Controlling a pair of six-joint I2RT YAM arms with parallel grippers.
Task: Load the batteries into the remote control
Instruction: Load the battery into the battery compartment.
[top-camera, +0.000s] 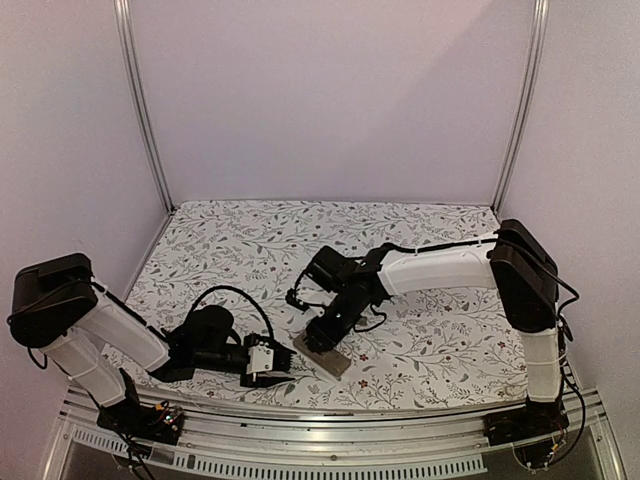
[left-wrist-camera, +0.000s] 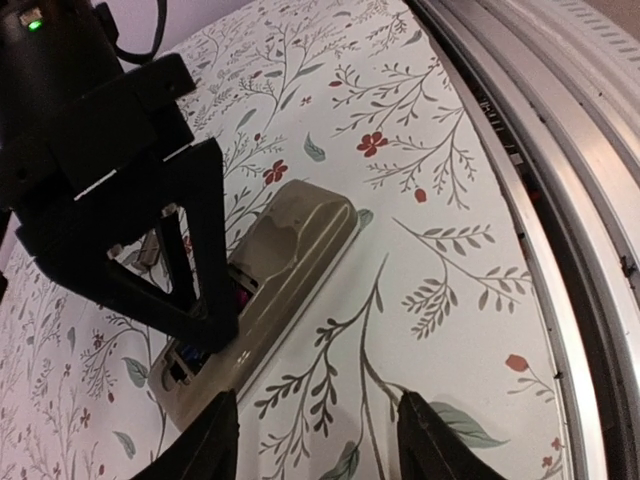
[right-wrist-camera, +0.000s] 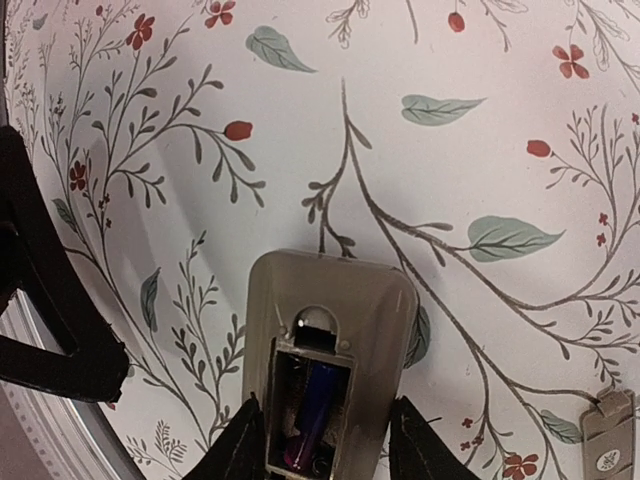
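Observation:
The remote control (top-camera: 333, 358) lies back up on the flowered cloth near the front edge, its greyish-tan back showing in the right wrist view (right-wrist-camera: 330, 310) and the left wrist view (left-wrist-camera: 290, 255). Its battery recess is uncovered, with one blue-purple battery (right-wrist-camera: 315, 405) lying in the right slot. The left slot is dark and I cannot tell what it holds. My right gripper (top-camera: 322, 338) hovers right over the recess, its fingers (right-wrist-camera: 240, 445) spread about the remote's width, holding nothing. My left gripper (left-wrist-camera: 320, 440) is open and empty, just left of the remote (top-camera: 283, 364).
A small tan battery cover (right-wrist-camera: 608, 438) lies on the cloth beside the remote. The metal rail (left-wrist-camera: 560, 150) of the table's front edge runs close by the remote. White walls and metal posts (top-camera: 140, 110) enclose the table.

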